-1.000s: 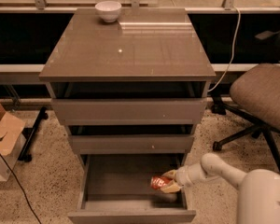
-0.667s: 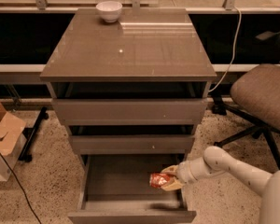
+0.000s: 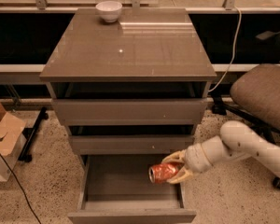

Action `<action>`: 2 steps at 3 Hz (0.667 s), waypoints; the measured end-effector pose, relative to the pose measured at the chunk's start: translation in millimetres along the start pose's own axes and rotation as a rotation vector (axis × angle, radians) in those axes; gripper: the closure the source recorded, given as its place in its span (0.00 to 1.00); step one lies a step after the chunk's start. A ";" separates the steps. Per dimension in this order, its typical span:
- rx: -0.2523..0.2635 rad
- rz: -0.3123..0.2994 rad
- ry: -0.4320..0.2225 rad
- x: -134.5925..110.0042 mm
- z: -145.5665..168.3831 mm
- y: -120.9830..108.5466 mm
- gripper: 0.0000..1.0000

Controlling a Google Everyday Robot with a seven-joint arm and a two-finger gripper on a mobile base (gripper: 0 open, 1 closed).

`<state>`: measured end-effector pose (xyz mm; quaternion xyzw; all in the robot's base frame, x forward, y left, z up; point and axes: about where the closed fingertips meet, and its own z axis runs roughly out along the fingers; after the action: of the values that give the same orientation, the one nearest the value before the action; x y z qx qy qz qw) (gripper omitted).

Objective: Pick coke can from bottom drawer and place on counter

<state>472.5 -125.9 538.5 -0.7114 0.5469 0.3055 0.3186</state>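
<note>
Your tool [image 3: 170, 171] sits low on the right of the scene, over the right part of the open bottom drawer [image 3: 113, 183]. Its two pale fingers [image 3: 174, 157] are clamped on the coke can [image 3: 161, 172], one above the can and one beneath it. The can lies on its side with a silver end facing left and its red body running back into the grip. The can hangs well above the drawer floor. The white arm [image 3: 242, 143] comes in from the right edge and bends down to the tool, beside the cabinet's right side.

The bottom drawer is pulled out toward you. The can over its right part is the only thing you see within its walls. Above it, the middle drawer [image 3: 130, 143] and the top drawer [image 3: 130, 110] each show a dark gap over their fronts.

The bench [image 3: 130, 50], the glossy top of the cabinet, carries a white bowl [image 3: 108, 10] at its far left corner, well apart from the can. You cannot see into the bowl.

To the right of the cabinet stands a brown office chair [image 3: 266, 97], with a white cable [image 3: 231, 55] hanging behind it. At the left edge a cardboard box [image 3: 3, 129] rests on the speckled floor.
</note>
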 end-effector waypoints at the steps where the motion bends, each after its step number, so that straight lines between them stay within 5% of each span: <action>1: 0.013 -0.103 0.020 -51.6 -51.3 -7.8 1.00; 2: 0.050 -0.200 0.072 -102.2 -94.4 -10.9 1.00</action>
<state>469.2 -138.5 677.4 -0.7647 0.4917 0.2329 0.3452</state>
